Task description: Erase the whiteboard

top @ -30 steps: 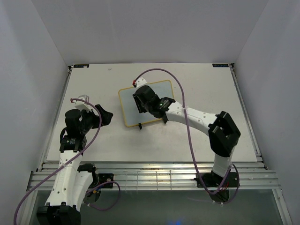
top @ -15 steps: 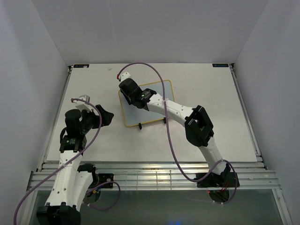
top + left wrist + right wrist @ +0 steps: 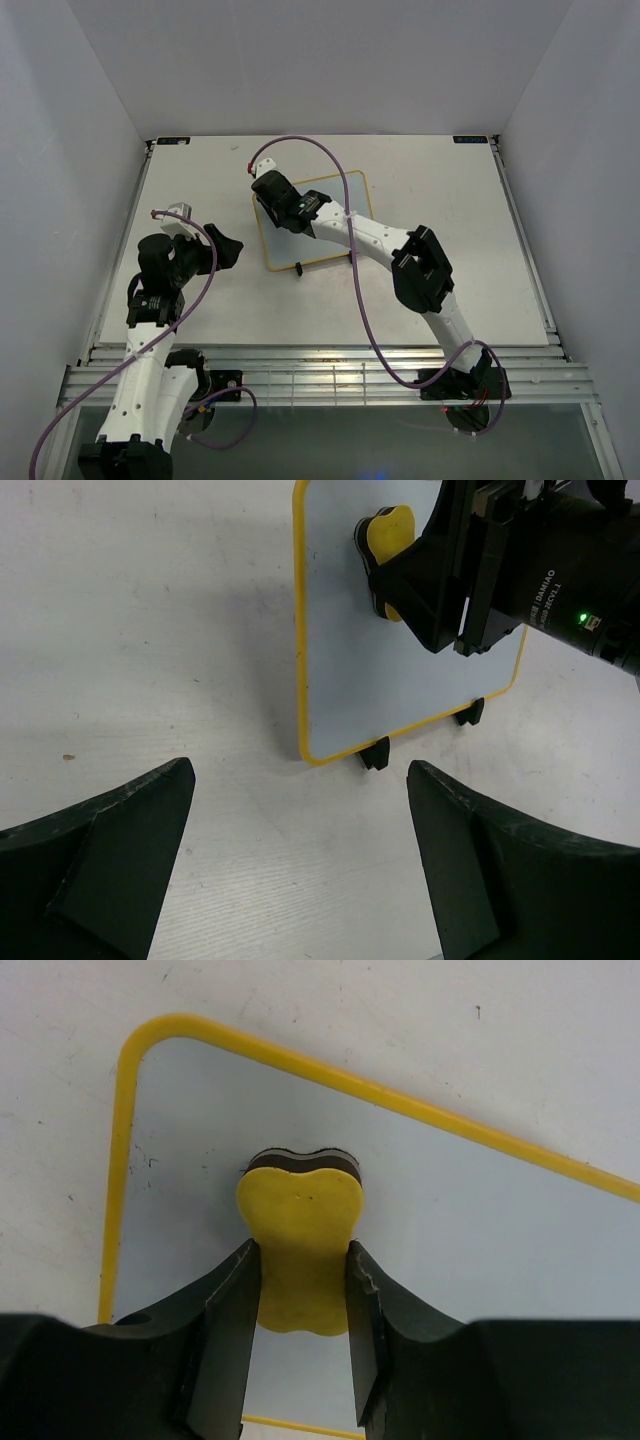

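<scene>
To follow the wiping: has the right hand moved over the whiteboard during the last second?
Yes. The right hand went from the middle of the whiteboard toward its far left corner, holding the yellow eraser.

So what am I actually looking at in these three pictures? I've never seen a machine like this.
These are two robot arms bolted at the near edge of a white table. One picture looks down from a fixed camera above; the other two come from a camera on each wrist, so each shows its own claw's black fingers. On the table a small yellow-rimmed whiteboard rests on a black wire stand. The right claw is shut on a yellow eraser, held against the board near its far left corner. The left claw is wide open, holds nothing, and sits apart from the board, facing it.
</scene>
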Controlling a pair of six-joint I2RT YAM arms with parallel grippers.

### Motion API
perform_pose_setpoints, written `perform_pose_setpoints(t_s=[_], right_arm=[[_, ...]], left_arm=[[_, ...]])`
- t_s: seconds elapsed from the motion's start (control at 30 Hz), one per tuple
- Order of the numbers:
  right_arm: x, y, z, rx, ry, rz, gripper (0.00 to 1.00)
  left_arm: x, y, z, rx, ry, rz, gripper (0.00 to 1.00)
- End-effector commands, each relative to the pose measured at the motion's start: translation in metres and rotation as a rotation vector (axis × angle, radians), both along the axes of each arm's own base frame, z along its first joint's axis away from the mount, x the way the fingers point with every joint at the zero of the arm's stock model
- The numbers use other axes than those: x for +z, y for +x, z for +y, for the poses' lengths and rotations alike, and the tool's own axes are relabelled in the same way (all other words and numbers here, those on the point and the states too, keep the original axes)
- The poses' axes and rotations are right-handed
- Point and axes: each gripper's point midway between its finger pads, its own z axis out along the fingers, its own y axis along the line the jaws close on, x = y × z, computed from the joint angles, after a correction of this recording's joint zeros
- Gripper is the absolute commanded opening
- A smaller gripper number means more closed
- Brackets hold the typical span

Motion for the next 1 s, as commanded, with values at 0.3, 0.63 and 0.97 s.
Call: perform_pose_setpoints(t_s=[0.3,0.63,0.97], right_arm=[[-0.014,-0.027,-0.021,-0.016,-0.034,0.061,0.30],[0.031,-0.049,-0.034,0.010,0.072,0.051,0.30],[0.113,-0.046,-0.083,-0.048,0.177,-0.065,0.31]], left_arm=[[0.011,0.000,-0.003,-0.020,0.001,-0.035,0.98],[0.012,0.000,-0.002,-0.015,0.005,-0.042,0.98],[0.017,0.001,0.016,0.104,0.024,-0.055,0.98]])
